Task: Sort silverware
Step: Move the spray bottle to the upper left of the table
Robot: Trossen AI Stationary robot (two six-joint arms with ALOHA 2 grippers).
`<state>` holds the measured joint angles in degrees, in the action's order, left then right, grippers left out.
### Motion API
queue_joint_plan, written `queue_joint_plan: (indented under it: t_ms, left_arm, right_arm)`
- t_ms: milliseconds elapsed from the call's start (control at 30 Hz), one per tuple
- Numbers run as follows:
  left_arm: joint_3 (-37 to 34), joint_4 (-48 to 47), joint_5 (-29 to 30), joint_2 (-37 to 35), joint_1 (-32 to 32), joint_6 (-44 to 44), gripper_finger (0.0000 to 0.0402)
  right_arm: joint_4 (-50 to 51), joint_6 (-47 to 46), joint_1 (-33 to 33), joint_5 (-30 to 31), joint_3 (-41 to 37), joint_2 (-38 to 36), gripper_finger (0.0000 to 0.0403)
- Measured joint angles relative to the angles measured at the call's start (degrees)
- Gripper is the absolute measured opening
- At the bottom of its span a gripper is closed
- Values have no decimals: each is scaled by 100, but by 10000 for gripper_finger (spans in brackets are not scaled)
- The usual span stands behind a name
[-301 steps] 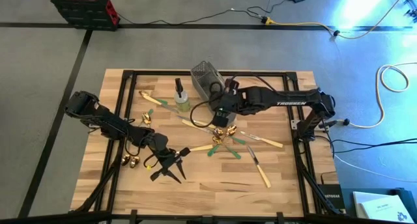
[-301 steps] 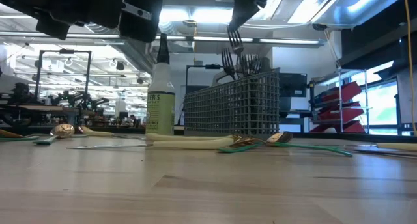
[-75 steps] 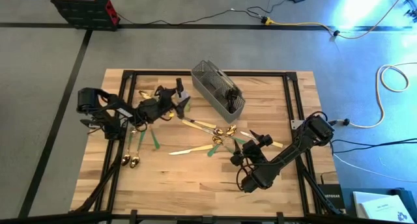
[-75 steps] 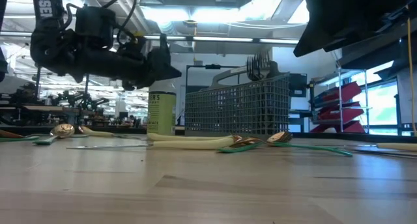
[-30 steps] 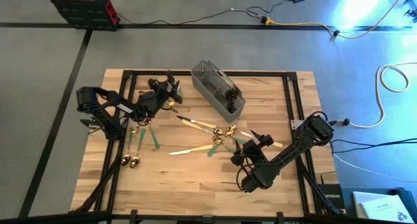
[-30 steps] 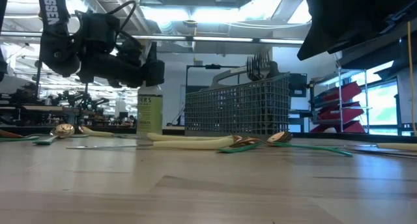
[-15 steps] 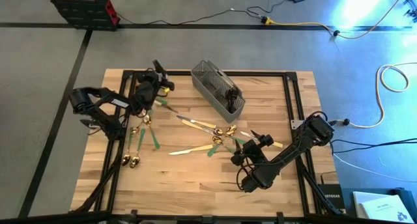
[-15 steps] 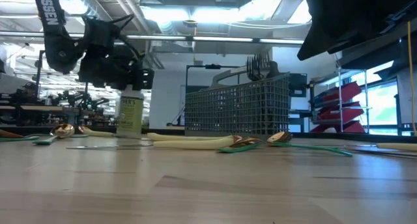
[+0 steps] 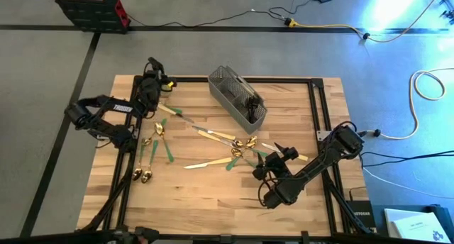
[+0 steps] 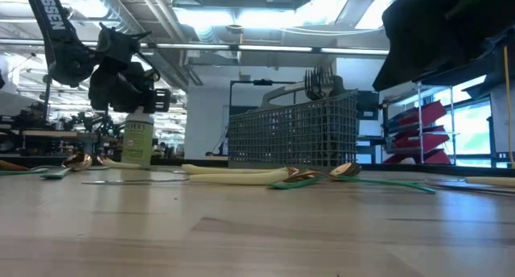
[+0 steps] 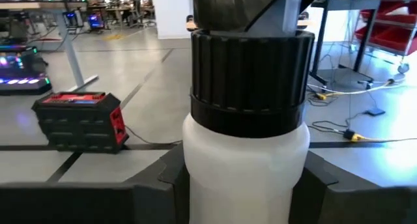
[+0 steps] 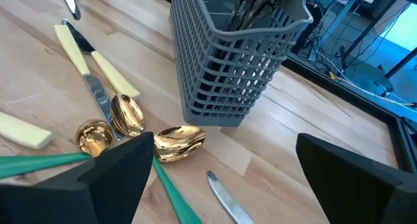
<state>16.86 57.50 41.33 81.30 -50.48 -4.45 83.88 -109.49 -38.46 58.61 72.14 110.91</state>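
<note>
Table (image 9: pixel 213 201): a wooden top in a black frame, on which everything is carried.
Right arm: laid low over the table's near right corner; its gripper (image 9: pixel 278 153) is held wide open and empty, just short of the cutlery at the middle, pointed toward the caddy.
Left arm: stretched along the left edge to the far left corner; its gripper (image 9: pixel 151 72) is closed partway on the bottle's neck, a finger (image 11: pixel 329 198) seen on each side.
Caddy (image 9: pixel 237 96): a grey mesh basket stood upright near the far edge, at the middle; dark forks (image 10: pixel 320 76) are held in it, handles down.
Bottle (image 10: pixel 137 140): a small bottle of green liquid with a black collar, kept upright at the far left corner.
Silverware (image 9: pixel 230 141): gold spoons and cream- and green-handled pieces are scattered across the middle; more are lain along the left edge, two gold spoons (image 9: pixel 140 175) among them.
</note>
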Motion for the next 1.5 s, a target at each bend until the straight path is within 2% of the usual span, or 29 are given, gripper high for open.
queue_joint_plan:
  t_ms: [433, 1000, 1200, 1500]
  left_arm:
    - [-4, 6, 1, 7, 2, -28, 154]
    - [-13, -273, -51, 17, 24, 14, 248]
    - [-42, -422, 46, -61, 90, -308, 251]
    - [-337, -616, 34, -581, 342, -803, 251]
  right_arm:
    - [2, 4, 0, -7, 0, 0, 358]
    - [0, 6, 0, -24, 0, 0, 358]
    - [-2, 15, 0, -64, 0, 0, 358]
    - [-4, 19, -2, -131, 0, 0, 358]
